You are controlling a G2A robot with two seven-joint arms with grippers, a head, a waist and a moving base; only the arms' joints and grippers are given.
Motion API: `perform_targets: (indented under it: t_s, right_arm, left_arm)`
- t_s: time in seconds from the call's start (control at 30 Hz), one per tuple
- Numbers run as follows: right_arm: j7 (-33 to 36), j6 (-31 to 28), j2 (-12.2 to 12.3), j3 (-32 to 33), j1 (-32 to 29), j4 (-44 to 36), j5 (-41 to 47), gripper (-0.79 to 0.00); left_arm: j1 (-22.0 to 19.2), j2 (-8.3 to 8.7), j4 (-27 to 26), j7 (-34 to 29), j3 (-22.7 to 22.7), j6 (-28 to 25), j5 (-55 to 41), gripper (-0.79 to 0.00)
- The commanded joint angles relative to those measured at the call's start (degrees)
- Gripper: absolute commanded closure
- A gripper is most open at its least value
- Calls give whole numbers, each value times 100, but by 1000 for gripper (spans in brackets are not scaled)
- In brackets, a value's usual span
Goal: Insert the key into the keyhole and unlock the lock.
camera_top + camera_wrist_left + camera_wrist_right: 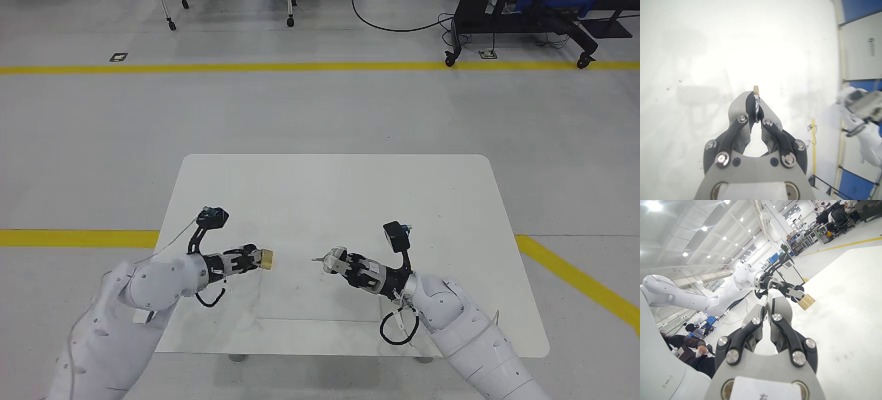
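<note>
My left gripper is shut on the steel shackle of a small brass padlock, which it holds well above the white table. The lock body shows edge-on past the fingertips. In the right wrist view the padlock hangs from the left gripper, tilted over the table. My right gripper is shut on a small silvery key whose tip points toward the padlock. A short gap separates key and lock. In the right wrist view the right gripper hides the key.
Both grippers hover over the front middle of the table, with bare tabletop behind them. The front edge runs close under the forearms. Yellow floor tape passes either side of the table.
</note>
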Motion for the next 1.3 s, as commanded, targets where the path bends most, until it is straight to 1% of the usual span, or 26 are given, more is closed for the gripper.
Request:
perform_targets:
  t_s: [0.0,0.07,0.13,0.23,0.27,0.33,0.43,0.5,0.6,0.63,0.67,0.73,0.8,0.9,0.97,1.13,1.27]
  right_arm:
    - [0,0,0,0,0,0,0,0]
    - [0,0,0,0,0,0,0,0]
    - [0,0,0,0,0,0,0,0]
    - [0,0,0,0,0,0,0,0]
    - [0,0,0,0,0,0,0,0]
    - [0,0,0,0,0,0,0,0]
    - [0,0,0,0,0,0,0,0]
    - [-13,22,-2,-1,-10,-15,5,0]
    - [-33,248,-21,-28,-31,-79,12,0]
    - [-10,281,-32,-57,-18,-76,30,0]
    - [11,289,-42,-82,0,-66,61,0]
    - [179,212,-66,-197,47,-74,120,0]
    - [559,76,-91,-411,134,-62,253,0]
    - [1029,146,-140,-696,321,8,411,0]
    - [1172,247,-184,-838,432,65,491,0]
    - [1234,375,-288,-1035,640,236,644,0]
    - [1188,342,-337,-1066,729,297,760,0]
  left_arm:
    - [184,22,-3,-263,-251,-712,-977,0]
    - [260,30,89,-592,-375,-1204,-1803,0]
    - [270,25,265,-973,-416,-1559,-2661,0]
    - [148,6,642,-1531,-342,-1777,-3610,0]
    - [64,-2,787,-1654,-284,-1788,-3741,0]
    - [-106,-29,1028,-1668,-122,-1840,-3716,0]
    - [-270,-84,1259,-1472,115,-1886,-3710,0]
    - [-270,-84,1259,-1472,115,-1886,-3710,0]
    - [-270,-84,1259,-1472,115,-1886,-3710,0]
    - [-258,-84,1262,-1410,107,-1876,-3696,0]
    - [-212,-85,1219,-1214,96,-1870,-3630,0]
    - [-117,-92,1138,-934,60,-1903,-3725,0]
    - [-86,-100,1143,-791,21,-1851,-3963,0]
    - [-213,-124,1218,-683,69,-1680,-4140,0]
    - [-337,-150,1265,-580,169,-1623,-4110,0]
    - [-572,-206,1282,-492,446,-1631,-3861,0]
    - [-618,-222,1329,-398,542,-1681,-3661,0]
